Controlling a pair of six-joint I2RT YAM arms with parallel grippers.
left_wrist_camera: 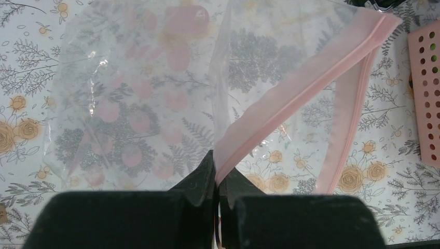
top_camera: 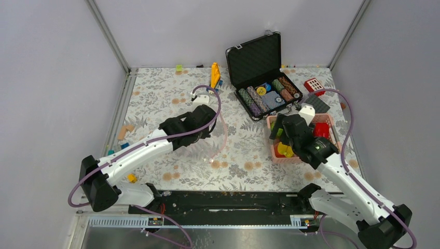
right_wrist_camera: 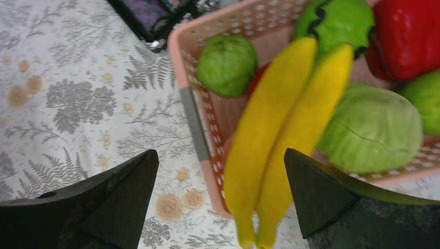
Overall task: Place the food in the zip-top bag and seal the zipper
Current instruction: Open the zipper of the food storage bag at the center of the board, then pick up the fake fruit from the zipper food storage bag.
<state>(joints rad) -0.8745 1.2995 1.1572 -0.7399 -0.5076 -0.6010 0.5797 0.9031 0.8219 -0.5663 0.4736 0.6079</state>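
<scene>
Floral-cloth table (top_camera: 155,98), top view. Black case (top_camera: 254,57) stands open at 1 o'clock, chips in its tray.

Zip-top bag (left_wrist_camera: 129,104): clear, hangs from the left gripper above the cloth near table centre. In the left wrist view its mouth points to 1 o'clock and gapes.

Pink basket (right_wrist_camera: 207,129): at 3 o'clock on the table, well apart from the bag. All visible food sits in it.
- 2 yellow bananas (right_wrist_camera: 280,129), blurred, tips overhanging the rim toward 6 o'clock
- pale-green cabbage (right_wrist_camera: 373,129) at 3 o'clock of the bananas
- red pepper (right_wrist_camera: 404,36) at 1 o'clock
- round green fruit (right_wrist_camera: 227,65) at 11 o'clock

Zipper (left_wrist_camera: 290,98): its 2 pink runs are parted, joining at the 1 o'clock end.

Left gripper (left_wrist_camera: 215,166): jaws pressed together, pinching 1 of the zipper runs.

Right gripper (right_wrist_camera: 220,155): jaws spread wide, 1 finger either side of the bananas, neither touching.
</scene>
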